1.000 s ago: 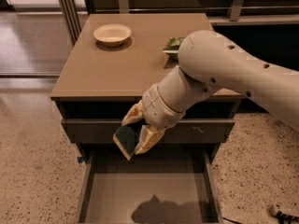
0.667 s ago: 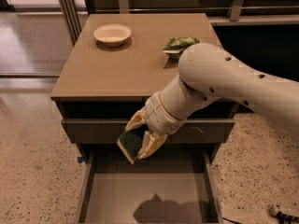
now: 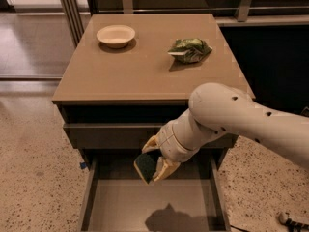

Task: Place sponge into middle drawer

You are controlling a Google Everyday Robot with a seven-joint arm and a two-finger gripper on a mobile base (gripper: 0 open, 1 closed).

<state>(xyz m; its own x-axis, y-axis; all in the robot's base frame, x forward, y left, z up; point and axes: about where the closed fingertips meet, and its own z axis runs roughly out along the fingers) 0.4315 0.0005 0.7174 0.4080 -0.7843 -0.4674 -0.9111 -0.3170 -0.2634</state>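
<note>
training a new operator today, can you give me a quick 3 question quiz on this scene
1. True or false: the gripper is shut on the sponge and holds it over the open middle drawer.
2. What shares the cabinet top with the bowl? A) a green snack bag B) a mug C) a soda can
3. Fill in: the sponge has not yet been set down on the drawer's ____.

Key: 1 true; 2 A; 3 floor
</note>
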